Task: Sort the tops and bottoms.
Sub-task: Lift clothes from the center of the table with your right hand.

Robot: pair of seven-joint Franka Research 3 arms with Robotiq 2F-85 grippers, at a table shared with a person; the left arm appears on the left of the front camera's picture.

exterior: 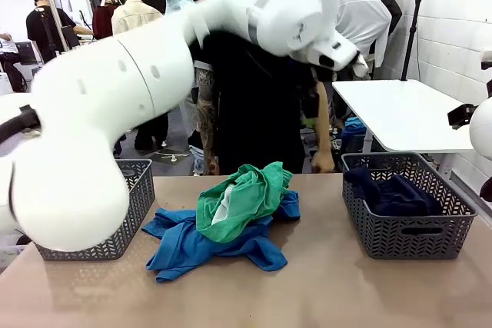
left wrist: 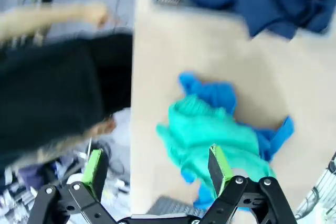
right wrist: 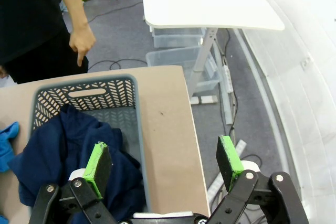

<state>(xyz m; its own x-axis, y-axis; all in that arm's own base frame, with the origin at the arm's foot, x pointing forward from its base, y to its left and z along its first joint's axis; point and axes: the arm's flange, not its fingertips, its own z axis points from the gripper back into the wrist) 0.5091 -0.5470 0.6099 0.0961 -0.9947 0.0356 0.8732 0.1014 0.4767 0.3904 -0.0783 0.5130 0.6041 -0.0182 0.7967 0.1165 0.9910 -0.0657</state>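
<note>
the sea-green soft cloth garment with a white tag (exterior: pixel 244 197) lies crumpled on top of the bright blue cloth garments (exterior: pixel 192 250) mid-counter (exterior: pixel 330 289), so a deep pinch would likely drag up blue fabric too. the person in black (exterior: pixel 254 105) stands close, within the left arm's reach. the left end effector (left wrist: pixel 156 156) hangs high over the pile, fingers apart, empty. the right end effector (right wrist: pixel 163 145), also spread and empty, hovers to the right of the grey plastic basket (right wrist: pixel 138 129) holding the dark navy garment (right wrist: pixel 58 148).
</note>
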